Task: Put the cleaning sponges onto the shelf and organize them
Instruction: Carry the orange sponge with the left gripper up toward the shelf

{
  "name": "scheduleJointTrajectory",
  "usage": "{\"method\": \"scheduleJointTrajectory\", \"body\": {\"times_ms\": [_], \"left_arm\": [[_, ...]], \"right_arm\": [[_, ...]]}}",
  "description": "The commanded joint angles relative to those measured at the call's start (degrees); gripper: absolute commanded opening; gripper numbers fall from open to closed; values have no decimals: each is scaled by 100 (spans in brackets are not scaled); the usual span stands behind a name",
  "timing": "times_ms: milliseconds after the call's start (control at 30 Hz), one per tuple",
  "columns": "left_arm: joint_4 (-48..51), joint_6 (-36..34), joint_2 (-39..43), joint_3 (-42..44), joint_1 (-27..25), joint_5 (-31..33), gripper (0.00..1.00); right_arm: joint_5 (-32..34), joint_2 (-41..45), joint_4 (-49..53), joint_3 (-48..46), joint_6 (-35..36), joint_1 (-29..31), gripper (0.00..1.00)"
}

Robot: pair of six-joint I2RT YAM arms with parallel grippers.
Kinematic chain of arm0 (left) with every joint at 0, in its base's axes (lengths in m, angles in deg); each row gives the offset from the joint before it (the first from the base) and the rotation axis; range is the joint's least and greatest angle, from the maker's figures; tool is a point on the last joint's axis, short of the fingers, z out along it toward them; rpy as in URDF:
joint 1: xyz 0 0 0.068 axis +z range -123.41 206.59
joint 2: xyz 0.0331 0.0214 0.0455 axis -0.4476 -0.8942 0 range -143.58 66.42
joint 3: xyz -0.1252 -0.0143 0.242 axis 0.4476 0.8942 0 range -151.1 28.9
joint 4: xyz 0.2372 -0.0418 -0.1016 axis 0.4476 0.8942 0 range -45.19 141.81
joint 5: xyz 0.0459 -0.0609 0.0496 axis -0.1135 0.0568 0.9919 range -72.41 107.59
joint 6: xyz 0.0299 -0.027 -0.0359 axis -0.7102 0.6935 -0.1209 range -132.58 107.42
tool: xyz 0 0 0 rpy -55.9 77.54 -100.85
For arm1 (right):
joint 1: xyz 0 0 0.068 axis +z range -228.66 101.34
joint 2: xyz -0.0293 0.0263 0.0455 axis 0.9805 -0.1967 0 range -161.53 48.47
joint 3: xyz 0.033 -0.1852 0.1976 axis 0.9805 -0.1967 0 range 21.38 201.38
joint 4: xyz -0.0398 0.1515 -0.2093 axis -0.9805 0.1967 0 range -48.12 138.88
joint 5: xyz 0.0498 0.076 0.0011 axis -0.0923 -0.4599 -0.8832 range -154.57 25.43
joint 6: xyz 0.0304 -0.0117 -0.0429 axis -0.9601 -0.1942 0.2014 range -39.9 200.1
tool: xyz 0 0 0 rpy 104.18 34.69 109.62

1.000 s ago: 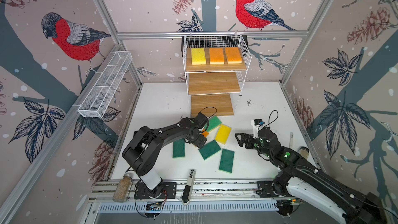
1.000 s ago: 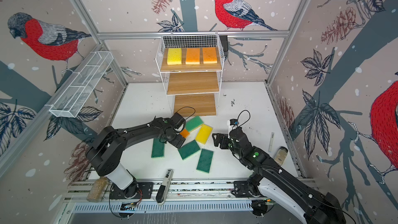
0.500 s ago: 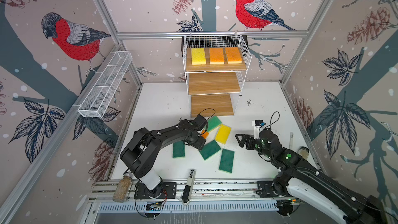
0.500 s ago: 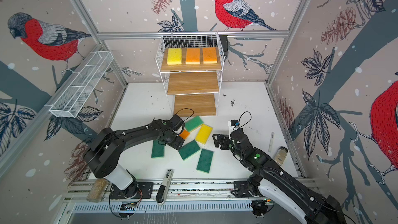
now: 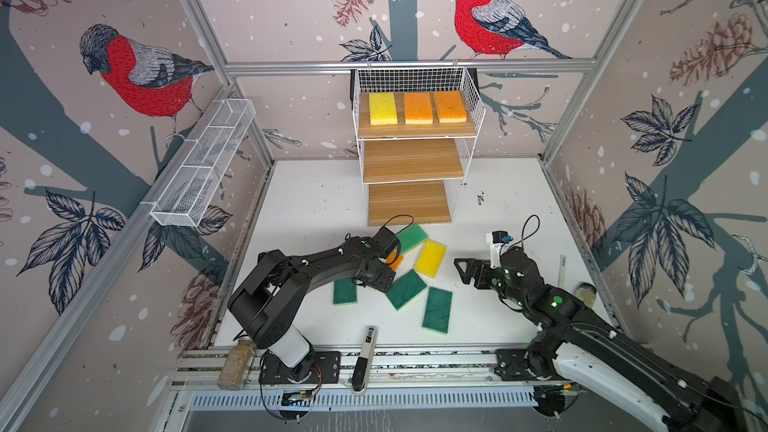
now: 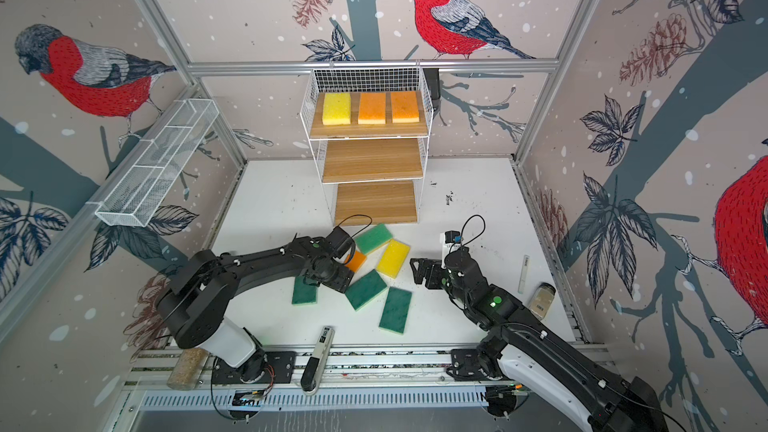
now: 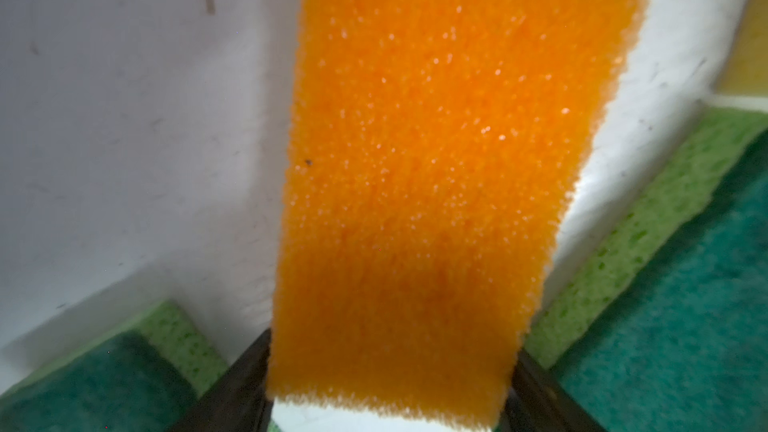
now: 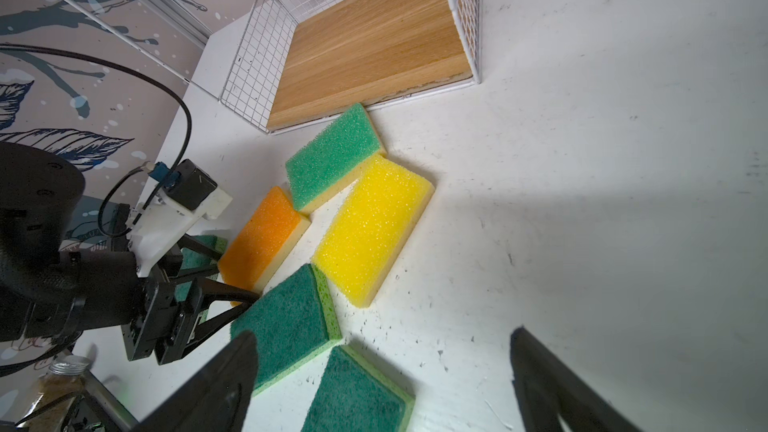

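So far, three sponges (image 5: 417, 108) sat on the top board (image 5: 415, 130) of the shelf (image 5: 411, 160); six lay on the table (image 5: 311, 209). My left fingers (image 7: 243, 388) pinched the orange sponge (image 7: 415, 160) there; my right fingers (image 8: 232, 371) hung spread, empty.

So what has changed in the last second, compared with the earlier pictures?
The left gripper has closed a little onto the long sides of the orange sponge, which still lies on the table. Unchanged: the right gripper, open and apart; the yellow sponge and four green sponges nearby; three sponges on the shelf, top board.
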Motion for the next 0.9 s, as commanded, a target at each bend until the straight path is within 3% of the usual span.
{"method": "scheduleJointTrajectory", "body": {"times_ms": [0, 233, 667, 867], "left_arm": [[-204, 17, 100, 19, -12, 168, 85], [-334, -104, -31, 25, -12, 186, 86], [-634, -39, -169, 158, -244, 170, 73], [-634, 208, -82, 210, -250, 460, 66]], "right_arm": [[27, -16, -127, 86, 1, -6, 95], [11, -34, -96, 114, -39, -6, 95], [8, 23, -18, 88, -45, -3, 95], [47, 85, 67, 88, -25, -5, 95]]}}
